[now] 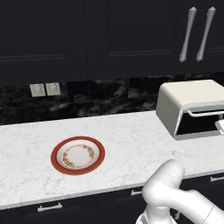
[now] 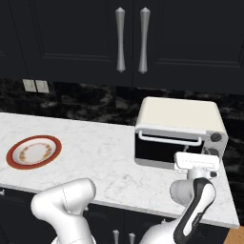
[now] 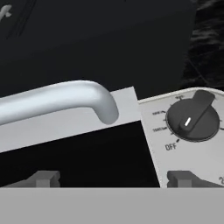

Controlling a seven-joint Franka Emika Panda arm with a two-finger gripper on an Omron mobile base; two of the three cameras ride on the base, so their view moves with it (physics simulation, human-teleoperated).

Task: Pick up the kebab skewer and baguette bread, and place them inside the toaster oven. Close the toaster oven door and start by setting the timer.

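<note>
The cream-white toaster oven point(image 2: 178, 114) stands at the counter's right end, also in the left base view point(image 1: 188, 98). Its dark glass door point(image 2: 164, 152) looks shut, with the silver bar handle point(image 3: 57, 98) across the top. My gripper point(image 2: 196, 161) hovers just in front of the oven's right side, at the control panel. In the hand view the gripper point(image 3: 113, 180) is open, its two fingertips point(image 3: 41, 179) spread wide with nothing between them. A black timer dial point(image 3: 192, 120) with an OFF mark sits above the right fingertip. The kebab skewer and baguette bread are hidden.
A red-rimmed plate point(image 1: 57, 164) lies bare on the white marble counter point(image 1: 131, 140), left of the oven. Black wall cabinets with silver handles point(image 2: 120, 40) hang above. A second small knob point(image 2: 215, 137) shows on the oven's right panel.
</note>
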